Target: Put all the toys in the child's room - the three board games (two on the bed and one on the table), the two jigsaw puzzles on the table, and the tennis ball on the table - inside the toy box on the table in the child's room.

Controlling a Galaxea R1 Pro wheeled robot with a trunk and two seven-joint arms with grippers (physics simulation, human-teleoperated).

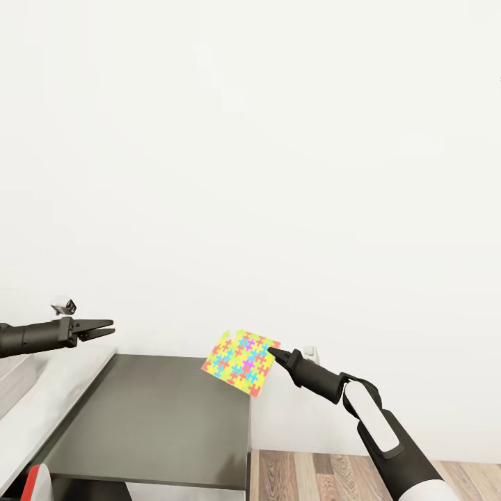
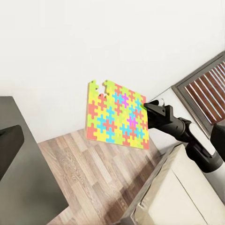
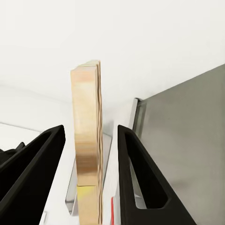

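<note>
Nearest, at the lower right of the head view, the right arm with its white forearm shell and black wrist reaches forward over a strip of brown wood-plank floor [image 1: 362,476]. At its tip the black two-fingered right gripper [image 1: 273,353] pinches the edge of a thin flat jigsaw puzzle [image 1: 240,361] printed with interlocking yellow, pink, blue and green pieces; the puzzle is lifted clear of every surface and tilted, its printed face turned toward the camera, hanging just above the far right corner of the dark grey flat-topped unit [image 1: 153,424]. The right wrist view shows the puzzle edge-on as a tan layered slab [image 3: 87,150] standing between the two black fingers [image 3: 140,173], gaps showing on both sides of the slab here, so contact is not visible from this angle. The left wrist view shows the same puzzle [image 2: 118,115] face-on, gripped at one edge by the right gripper [image 2: 146,104], above the floor and a beige mattress [image 2: 187,192]. At the left of the head view, the pale slanted panel [image 1: 59,390] joins the dark unit. Above it the black left gripper [image 1: 104,327] hangs in the air, fingers spread open, holding nothing. Beyond everything stands a plain white wall [image 1: 250,153].
</note>
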